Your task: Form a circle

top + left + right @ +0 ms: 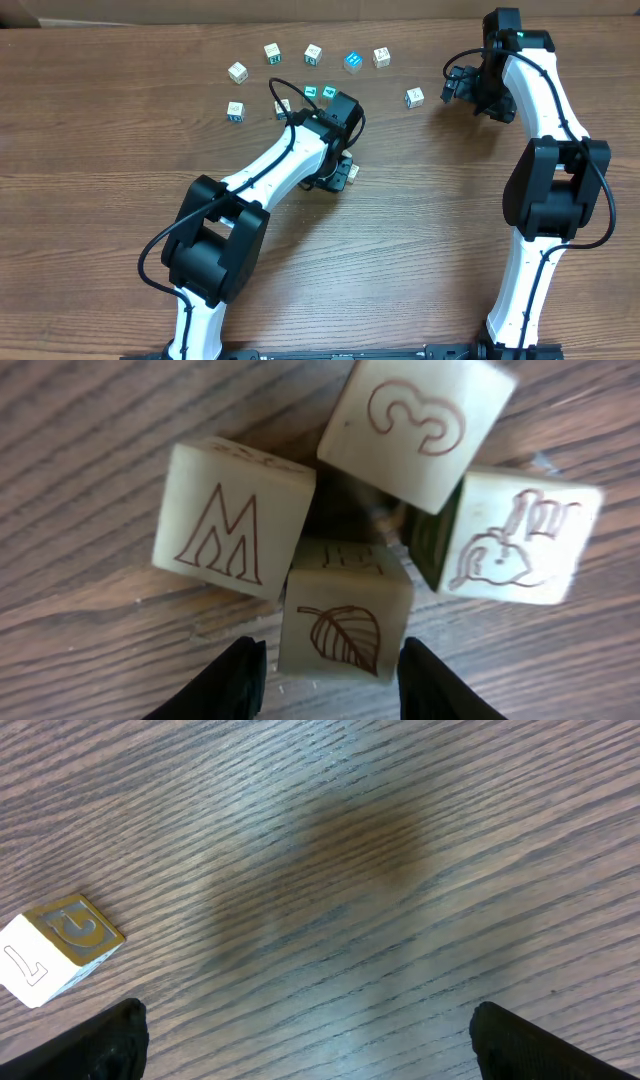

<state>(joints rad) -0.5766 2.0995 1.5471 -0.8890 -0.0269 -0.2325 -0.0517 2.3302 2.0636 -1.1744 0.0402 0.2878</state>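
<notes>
Straddling leaf cube (pixel 345 625) with left gripper (pixel 332 655), unclear whether clamped, M cube (pixel 230 520) just beside; spread wide at right gripper (pixel 307 1020), over bare tabletop (pixel 400 870).

Table (pixel 400 870): brown, streaked wood grain.
M cube (pixel 232 518), 3 cube (pixel 415 425), leaf cube (pixel 345 625), animal cube (pixel 515 540): cream faces with brown outline prints. The animal cube has a dark green side face.
Edge cube (pixel 60 945): white top, tan side.
Blue cube (pixel 352 62): bright blue.
Teal cube (pixel 310 92): teal top.
Arms (pixel 290 160): white with black joints.
</notes>
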